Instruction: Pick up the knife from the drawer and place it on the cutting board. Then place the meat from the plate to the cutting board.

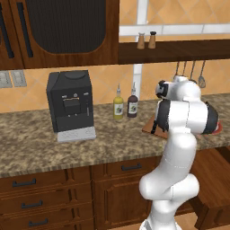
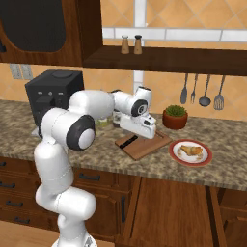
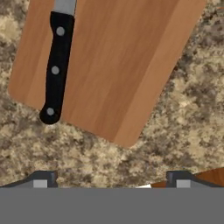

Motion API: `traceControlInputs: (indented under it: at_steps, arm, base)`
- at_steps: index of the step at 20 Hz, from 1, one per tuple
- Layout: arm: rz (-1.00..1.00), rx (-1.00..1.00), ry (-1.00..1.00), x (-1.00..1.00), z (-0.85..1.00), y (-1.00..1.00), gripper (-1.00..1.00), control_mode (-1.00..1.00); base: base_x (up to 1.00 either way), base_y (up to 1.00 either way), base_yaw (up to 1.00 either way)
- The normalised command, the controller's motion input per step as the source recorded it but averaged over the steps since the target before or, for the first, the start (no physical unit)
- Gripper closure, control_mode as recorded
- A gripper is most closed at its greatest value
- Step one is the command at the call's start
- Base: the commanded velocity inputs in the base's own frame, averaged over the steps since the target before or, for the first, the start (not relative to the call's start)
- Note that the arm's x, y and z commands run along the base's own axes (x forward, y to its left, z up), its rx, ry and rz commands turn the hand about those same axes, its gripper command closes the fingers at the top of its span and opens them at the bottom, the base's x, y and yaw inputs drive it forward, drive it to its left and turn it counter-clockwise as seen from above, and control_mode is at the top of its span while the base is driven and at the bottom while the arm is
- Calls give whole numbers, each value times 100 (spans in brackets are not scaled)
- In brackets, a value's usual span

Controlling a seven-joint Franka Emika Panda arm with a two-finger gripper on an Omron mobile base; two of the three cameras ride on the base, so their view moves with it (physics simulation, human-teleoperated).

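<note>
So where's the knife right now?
The knife lies flat on the cutting board along one long edge; in the right base view it sits at the board's near-left end, left of the plate.

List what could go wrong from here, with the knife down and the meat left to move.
1. The black-handled knife lies along one edge of the reddish-brown wooden cutting board, its handle end at the rim; a low pass of the open hand could knock it off.
2. The meat on the red-rimmed white plate looks irregular, so it may slip.
3. The potted plant stands close behind.
</note>
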Motion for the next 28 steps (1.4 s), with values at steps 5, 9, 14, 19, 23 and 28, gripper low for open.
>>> traceControlInputs:
  at_steps: [5, 9, 14, 19, 23, 28]
  arm:
    - [0, 0, -9, -76, 26, -77, -100, -100]
    - [-8, 5, -3, -18, 22, -99, -100, -100]
    - [-13, 9, 0, -1, 2, -100, -100, -100]
    - [-23, 3, 0, 0, 1, -100, -100, -100]
    - [-30, -2, -1, 31, 0, -96, -100, -100]
    - [-46, -10, -6, 68, -8, -43, -100, -100]
  base:
    - [0, 0, 0]
    - [0, 0, 0]
    - [0, 0, 0]
    - [0, 0, 0]
    - [0, 0, 0]
    - [0, 0, 0]
